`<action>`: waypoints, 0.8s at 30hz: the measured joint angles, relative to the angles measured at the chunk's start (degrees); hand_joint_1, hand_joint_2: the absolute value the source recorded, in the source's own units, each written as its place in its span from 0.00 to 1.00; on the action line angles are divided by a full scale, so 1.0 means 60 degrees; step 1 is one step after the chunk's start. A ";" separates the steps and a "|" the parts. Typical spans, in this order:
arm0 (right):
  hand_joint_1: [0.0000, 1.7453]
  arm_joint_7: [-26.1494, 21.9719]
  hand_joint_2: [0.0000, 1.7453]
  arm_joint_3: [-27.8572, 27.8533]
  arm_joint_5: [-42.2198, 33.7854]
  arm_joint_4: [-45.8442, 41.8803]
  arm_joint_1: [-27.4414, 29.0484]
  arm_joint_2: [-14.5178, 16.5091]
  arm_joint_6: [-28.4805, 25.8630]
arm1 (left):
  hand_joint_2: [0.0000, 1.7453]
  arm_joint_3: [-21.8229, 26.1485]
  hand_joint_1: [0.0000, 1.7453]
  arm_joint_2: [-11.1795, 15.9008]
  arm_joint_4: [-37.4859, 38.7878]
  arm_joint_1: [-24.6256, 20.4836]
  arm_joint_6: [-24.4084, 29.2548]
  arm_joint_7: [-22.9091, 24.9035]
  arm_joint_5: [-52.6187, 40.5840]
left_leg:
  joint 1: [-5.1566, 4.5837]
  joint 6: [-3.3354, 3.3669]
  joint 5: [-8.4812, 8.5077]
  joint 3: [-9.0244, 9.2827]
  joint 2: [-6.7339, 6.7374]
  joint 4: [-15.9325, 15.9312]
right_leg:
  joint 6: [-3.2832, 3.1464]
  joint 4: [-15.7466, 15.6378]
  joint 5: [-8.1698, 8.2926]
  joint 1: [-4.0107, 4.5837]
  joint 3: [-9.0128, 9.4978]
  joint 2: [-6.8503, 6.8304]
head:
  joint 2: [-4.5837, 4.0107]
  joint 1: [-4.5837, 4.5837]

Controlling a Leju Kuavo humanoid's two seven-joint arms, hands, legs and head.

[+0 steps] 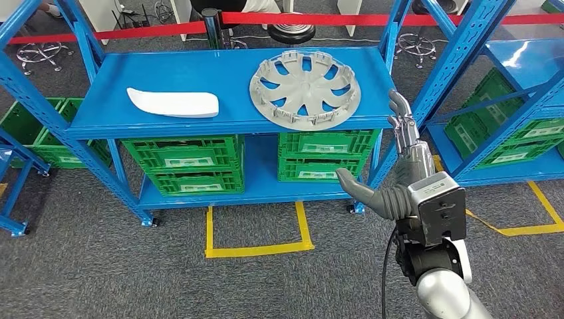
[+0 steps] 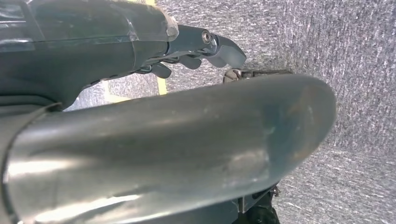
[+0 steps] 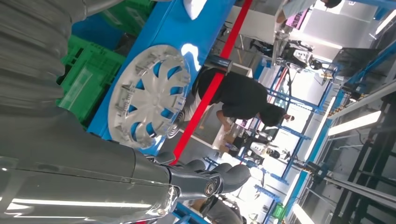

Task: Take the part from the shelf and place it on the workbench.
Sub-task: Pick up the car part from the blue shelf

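Wheel cover (image 1: 305, 89) looking matt grey moulded plastic; white part (image 1: 174, 103) showing smooth, slightly glossy plastic. Shelf (image 1: 106, 109) wearing glossy blue painted metal. Floor carpet (image 1: 86, 266) looking rough grey. Green crates (image 1: 193, 163) reading as ribbed plastic.

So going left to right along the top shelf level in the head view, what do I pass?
White curved part → grey wheel cover → raised right hand, its fingers up beside the shelf's right front post.
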 joint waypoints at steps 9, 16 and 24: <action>0.00 0.0016 1.00 0.0013 0.0012 0.0015 0.0122 -0.0010 -0.0013 | 0.00 -0.0068 0.00 0.0002 0.0015 0.0002 -0.0004 -0.0012 -0.0005 | 0.0066 0.0007 -0.0162 0.0337 -0.0077 -0.0092 | 0.0010 0.1414 0.0225 0.0003 -0.1098 0.0038 | 0.0000 0.0377; 0.00 0.0027 1.00 0.0014 0.0019 -0.0012 0.0117 -0.0008 -0.0030 | 0.00 -0.0147 0.00 0.0019 0.0023 -0.0026 -0.0005 -0.0020 -0.0009 | 0.0041 -0.0343 -0.0539 0.0277 -0.0033 0.0172 | -0.0379 0.0224 0.0313 0.0041 -0.0543 0.0083 | 0.0000 0.0292; 0.00 0.0027 1.00 0.0031 0.0018 -0.0010 0.0125 -0.0008 -0.0028 | 0.00 -0.0159 0.00 0.0037 0.0044 -0.0006 -0.0008 -0.0024 -0.0009 | 0.0100 -0.0436 0.0011 -0.1382 -0.0046 0.1763 | -0.0431 0.0191 -0.0056 0.0027 -0.0100 0.0108 | 0.0000 -0.0083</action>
